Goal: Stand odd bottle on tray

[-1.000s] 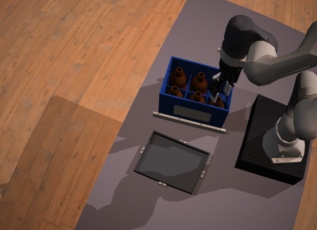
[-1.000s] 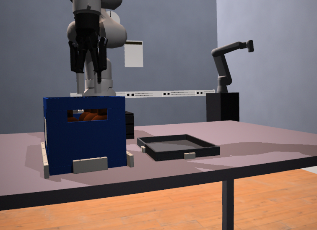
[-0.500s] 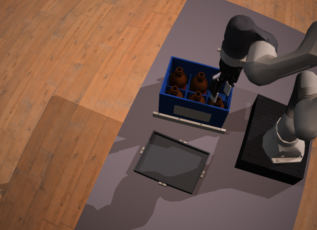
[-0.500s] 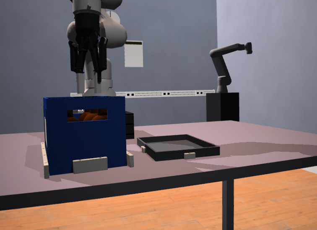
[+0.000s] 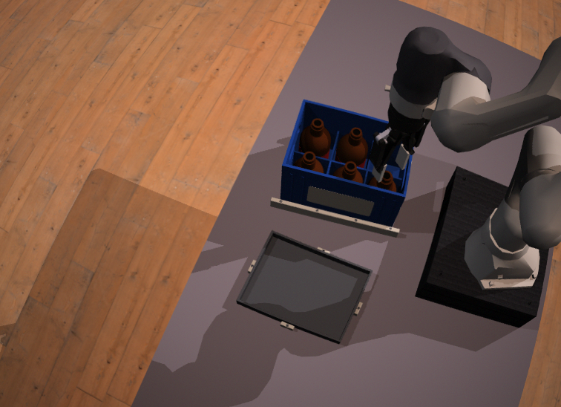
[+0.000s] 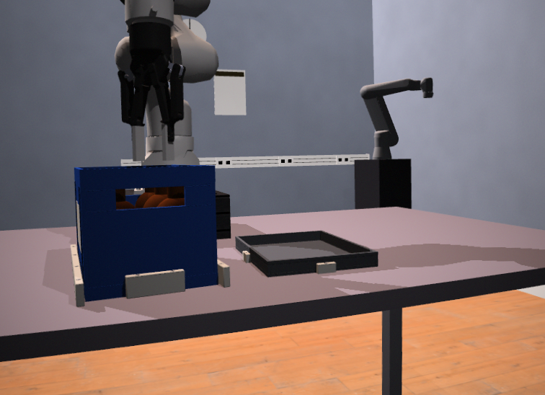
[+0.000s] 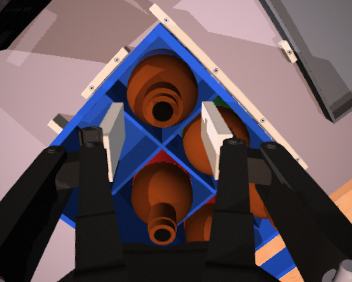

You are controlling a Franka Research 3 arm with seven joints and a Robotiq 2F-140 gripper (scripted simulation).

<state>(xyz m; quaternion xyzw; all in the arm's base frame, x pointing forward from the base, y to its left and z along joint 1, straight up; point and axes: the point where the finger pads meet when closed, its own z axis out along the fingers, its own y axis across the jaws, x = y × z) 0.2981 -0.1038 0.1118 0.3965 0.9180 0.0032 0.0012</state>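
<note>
Partly open hand waits above the crate, gripping no bottle

The hand [image 5: 392, 171] [image 6: 153, 158] [image 7: 162, 119] is opened to a middling width, its two pale pads apart and facing each other with no bottle between them. It points down over the end of the blue bottle crate [image 5: 294, 184] [image 6: 150, 249] [image 7: 159, 30] nearest the black pedestal [image 5: 432, 282] [image 6: 223, 212]. In the wrist view one pad overlaps the middle bottle of the crate's tray-side row; whether they touch cannot be told.

All five brown bottles stand in the crate. Its tray-side row holds three: the end bottle [image 5: 386, 183] [image 7: 162, 75], the middle bottle [image 5: 349, 172] [image 7: 198, 145] and the far bottle [image 5: 309, 163]. Its other row holds two, a corner bottle [image 5: 315, 139] and a centre bottle [image 5: 352, 148] [image 7: 162, 187], with a vacant compartment at the pedestal end. Which bottle has the odd neck cannot be told.

The crate sits level on the counter [image 5: 421, 365] [image 6: 432, 231] [image 7: 33, 85]. Beside the crate, well apart from it, the dark shallow tray [image 5: 299, 284] [image 6: 309, 249] [image 7: 328, 35] lies flat and carries no bottle.
</note>
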